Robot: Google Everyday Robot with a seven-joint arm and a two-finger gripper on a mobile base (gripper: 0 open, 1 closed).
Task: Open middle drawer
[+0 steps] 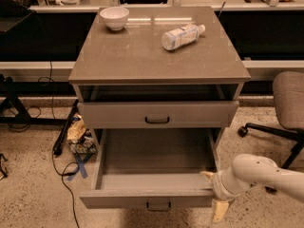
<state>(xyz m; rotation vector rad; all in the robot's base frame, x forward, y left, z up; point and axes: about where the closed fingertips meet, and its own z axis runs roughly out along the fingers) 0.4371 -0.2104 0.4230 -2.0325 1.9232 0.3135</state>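
Note:
The middle drawer (152, 197) is pulled far out of the grey-beige cabinet. Its plain grey box interior (154, 158) is bare, and its black bar handle (158, 206) is at the front centre. My gripper (213, 194) is on a white arm coming from the right. It sits at the drawer's right front corner and is open. One cream finger (207, 175) lies over the inner side of the front panel, and the other (218, 213) hangs down in front of it. The top drawer (156, 113) stands slightly out. The lowest drawer is hidden under the middle one.
A white bowl (114, 17) and a plastic bottle (182, 35) lying on its side are on the cabinet top (142, 56). An office chair (287, 108) stands at the right. Cables and a crumpled bag (78, 134) lie on the floor at the left.

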